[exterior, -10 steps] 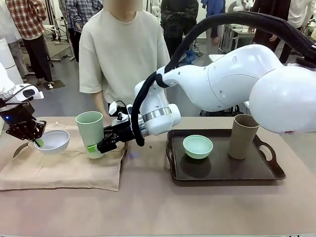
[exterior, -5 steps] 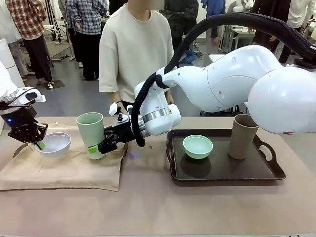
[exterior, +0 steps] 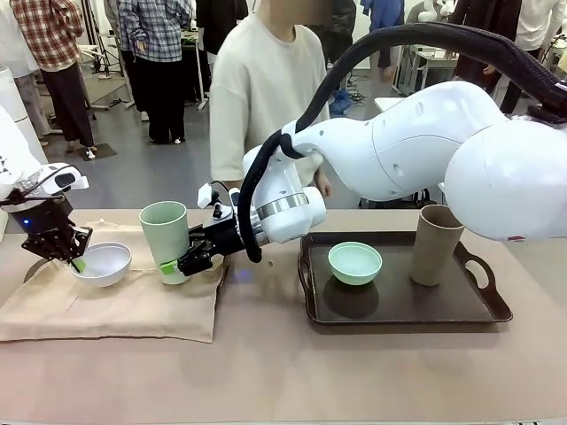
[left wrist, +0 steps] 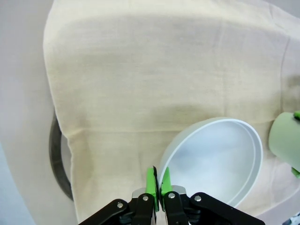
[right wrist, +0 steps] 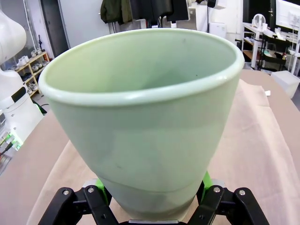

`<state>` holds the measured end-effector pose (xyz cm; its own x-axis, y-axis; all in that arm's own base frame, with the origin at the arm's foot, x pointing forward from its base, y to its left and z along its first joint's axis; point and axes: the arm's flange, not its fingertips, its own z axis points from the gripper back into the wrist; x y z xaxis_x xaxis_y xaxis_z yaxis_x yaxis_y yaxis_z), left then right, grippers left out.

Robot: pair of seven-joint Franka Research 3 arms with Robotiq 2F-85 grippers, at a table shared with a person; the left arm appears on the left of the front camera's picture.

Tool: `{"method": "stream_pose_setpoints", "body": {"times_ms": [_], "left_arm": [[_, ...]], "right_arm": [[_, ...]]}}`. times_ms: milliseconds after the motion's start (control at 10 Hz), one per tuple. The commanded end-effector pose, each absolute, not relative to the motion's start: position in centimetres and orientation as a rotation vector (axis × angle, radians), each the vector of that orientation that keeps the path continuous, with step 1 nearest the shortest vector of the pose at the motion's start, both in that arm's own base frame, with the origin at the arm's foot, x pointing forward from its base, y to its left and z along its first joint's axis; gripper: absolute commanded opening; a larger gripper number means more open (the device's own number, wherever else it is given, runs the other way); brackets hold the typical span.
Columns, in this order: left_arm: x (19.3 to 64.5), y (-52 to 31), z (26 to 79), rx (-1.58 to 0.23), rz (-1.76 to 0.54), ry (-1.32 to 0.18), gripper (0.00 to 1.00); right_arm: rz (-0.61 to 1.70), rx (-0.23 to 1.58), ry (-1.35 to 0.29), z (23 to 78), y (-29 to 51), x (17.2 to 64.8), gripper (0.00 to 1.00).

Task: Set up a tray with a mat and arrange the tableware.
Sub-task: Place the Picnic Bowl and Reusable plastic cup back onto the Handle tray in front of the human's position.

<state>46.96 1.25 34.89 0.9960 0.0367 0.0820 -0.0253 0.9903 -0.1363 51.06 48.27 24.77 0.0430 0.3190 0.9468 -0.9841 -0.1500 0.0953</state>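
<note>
- Front view: the pale green cup [exterior: 165, 232] stands roughly upright at the near right part of the mat [exterior: 124, 305], mouth up and long axis close to vertical. It is well to the robot's left of the tray [exterior: 399, 312].
- The right gripper [exterior: 177, 264] clasps this cup low on its wall from the robot's right, with one jaw on each side near the base. Whether the base rests on the mat or hangs just clear of it, I cannot tell.
- The right arm reaches across the middle of the table [exterior: 283, 372], its forearm nearly level and its wrist turned sideways towards the cup.
- The coming move for this cup looks like a release on the mat. The free room on the tray lies between and in front of the mint green bowl [exterior: 355, 262] and the tan-brown cup [exterior: 436, 243], which stand well apart.
- The right wrist view shows the cup's wall wedged between the two jaws and its rim tipped slightly away from the camera.
- The white bowl [exterior: 102, 263] sits on the far left part of the mat, just beside the green cup but not touching it.
- The left gripper [exterior: 73, 259] is pinched shut on the bowl's left rim. In the left wrist view its jaws meet across that thin edge.
- The left arm comes down steeply from the robot's left, and the bowl lies to the right of its gripper.
- A person [exterior: 266, 97] stands at the far side, hands off the tableware.
</note>
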Motion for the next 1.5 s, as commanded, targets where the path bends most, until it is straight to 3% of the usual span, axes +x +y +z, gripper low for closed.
{"method": "stream_pose_setpoints", "body": {"times_ms": [0, 100, 200, 300, 400, 500, 600, 700, 800, 900, 1000, 1100, 1400], "left_arm": [[47.6, 1.2, 34.4, -0.116, 0.052, -0.090, 0.04], [47.6, 1.2, 34.4, -0.120, 0.052, -0.094, 0.04], [47.5, 1.2, 34.5, -0.122, 0.046, -0.098, 0.04], [47.5, 1.3, 34.6, -0.120, 0.044, -0.097, 0.64], [47.4, 1.4, 34.8, -0.120, 0.042, -0.095, 0.64], [47.3, 1.4, 35.0, -0.115, 0.040, -0.093, 1.00], [47.2, 1.4, 35.3, -0.117, 0.045, -0.090, 0.28], [47.0, 1.5, 35.6, -0.116, 0.041, -0.091, 1.00], [46.8, 1.5, 36.1, -0.115, 0.038, -0.097, 0.48], [46.7, 1.5, 36.6, -0.120, 0.038, -0.104, 1.00], [46.4, 1.5, 37.2, -0.125, 0.028, -0.113, 0.68], [45.8, 1.4, 38.0, -0.118, 0.018, -0.122, 1.00], [44.1, -0.4, 42.4, -0.111, -0.055, -0.171, 1.00]], "right_arm": [[1.399, 1.084, -0.875, 24.3, 48.4, 50.9, 0.81], [1.412, 1.069, -0.859, 24.2, 48.5, 50.9, 0.81], [1.419, 1.060, -0.842, 24.0, 48.5, 50.8, 0.90], [1.420, 1.048, -0.828, 24.2, 48.5, 50.8, 1.00], [1.423, 1.035, -0.799, 24.4, 48.4, 50.7, 1.00], [1.421, 1.015, -0.766, 24.9, 48.2, 50.5, 1.00], [1.409, 0.996, -0.720, 25.5, 47.7, 50.2, 1.00], [1.405, 0.948, -0.678, 26.6, 46.9, 49.8, 1.00], [1.403, 0.921, -0.655, 27.6, 46.0, 49.4, 1.00], [1.394, 0.892, -0.630, 28.5, 44.8, 49.1, 1.00], [1.375, 0.861, -0.609, 29.3, 43.7, 48.7, 1.00], [1.333, 0.825, -0.567, 30.4, 42.4, 47.9, 1.00], [1.182, 0.667, -0.446, 36.3, 39.5, 45.0, 1.00]]}}
